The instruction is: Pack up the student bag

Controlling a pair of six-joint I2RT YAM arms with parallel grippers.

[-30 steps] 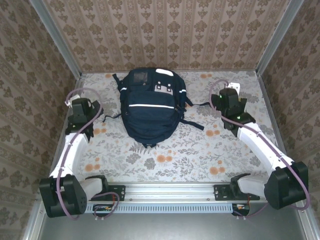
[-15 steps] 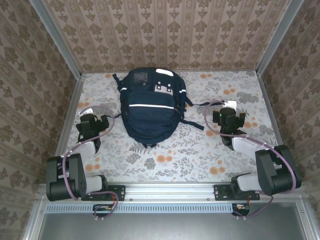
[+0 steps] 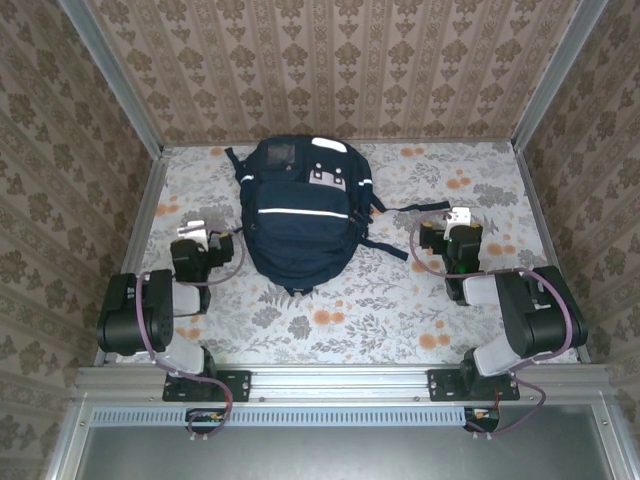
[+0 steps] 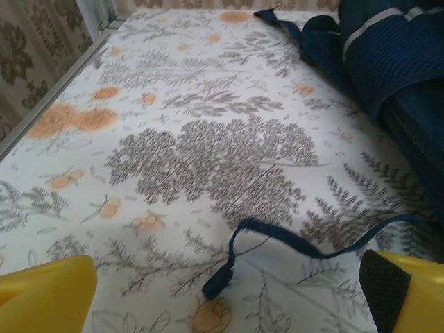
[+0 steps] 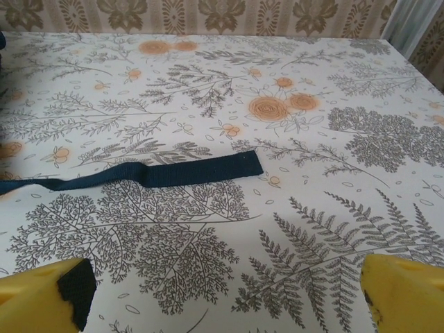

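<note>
Folding back since the previous frame: left gripper (image 3: 207,246) now just left of bag (image 3: 298,215), right gripper (image 3: 455,236) still right of bag. Fingers spread apart, holding nothing. Bag unmoved between grippers.

Student bag (image 3: 298,215) on floral table (image 3: 400,300)

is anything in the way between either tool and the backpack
Nothing visible does. Only floral tabletop lies between the left tool and the student bag, likewise for the right tool. The bag's own loose straps trail on the table near both tools.
</note>
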